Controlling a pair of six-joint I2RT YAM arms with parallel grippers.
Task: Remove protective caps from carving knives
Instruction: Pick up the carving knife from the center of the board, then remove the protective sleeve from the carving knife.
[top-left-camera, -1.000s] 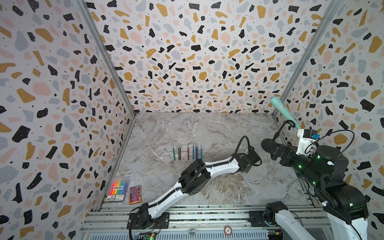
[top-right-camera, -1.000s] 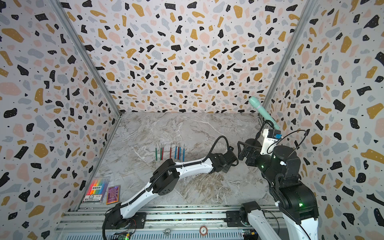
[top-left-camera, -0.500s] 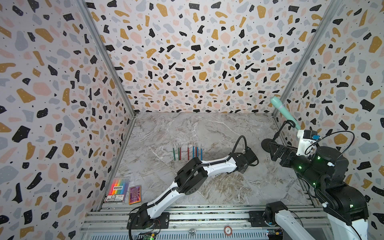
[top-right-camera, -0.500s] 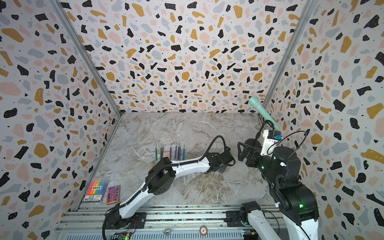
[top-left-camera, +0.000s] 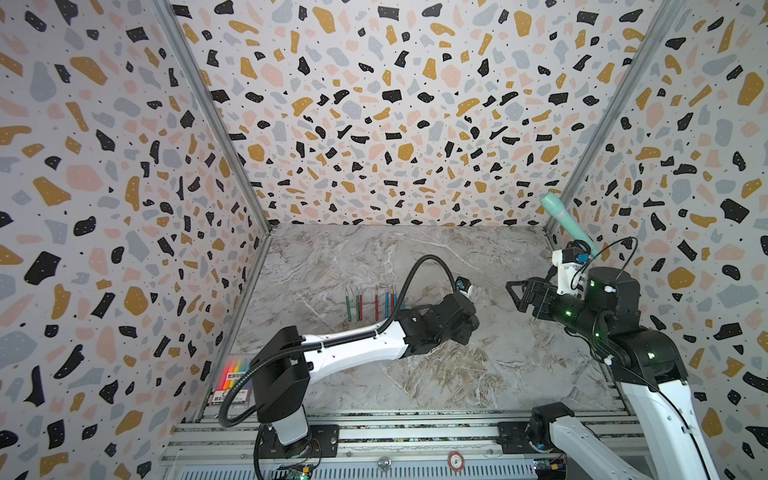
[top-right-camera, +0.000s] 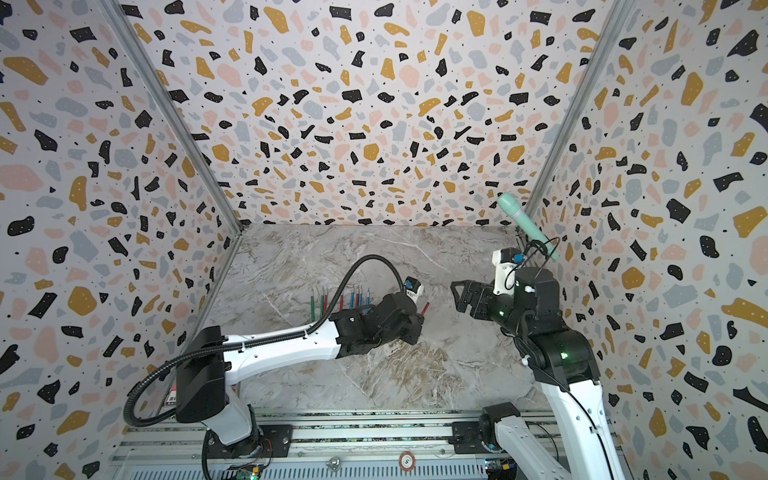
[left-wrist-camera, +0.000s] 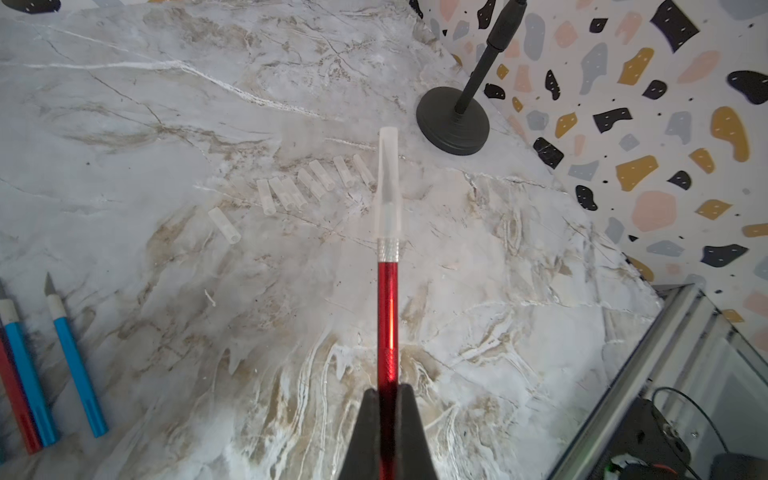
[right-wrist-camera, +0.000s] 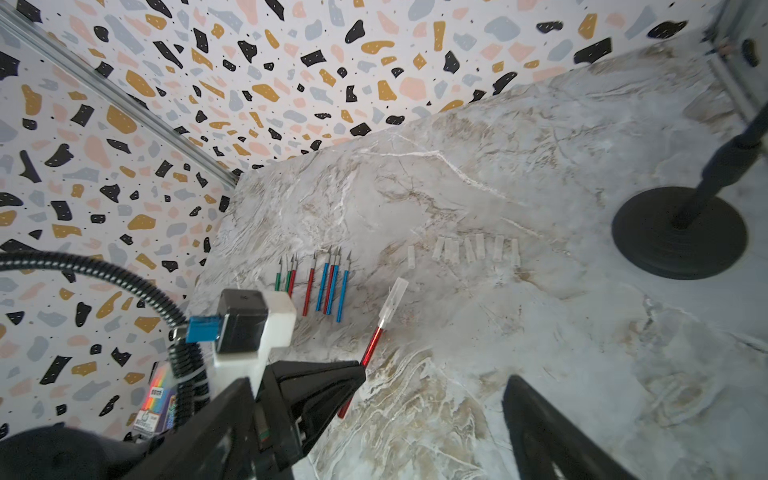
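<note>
My left gripper is shut on the shaft of a red carving knife. A clear protective cap sits over the blade. The held knife points up and right in a top view, towards my right gripper, which hangs open a short way to the right with nothing between its fingers. In the right wrist view the capped knife juts from the left gripper's fingers. Several uncapped red, blue and green knives lie in a row on the marble floor, with several loose clear caps to their right.
A mint-green microphone leans at the back right on a stand with a round black base, just beyond the loose caps. A rainbow pen pack lies at the front left by the wall. Patterned walls close in three sides.
My left gripper has risen with the red knife in it. The right gripper has edged slightly left and stays open.
</note>
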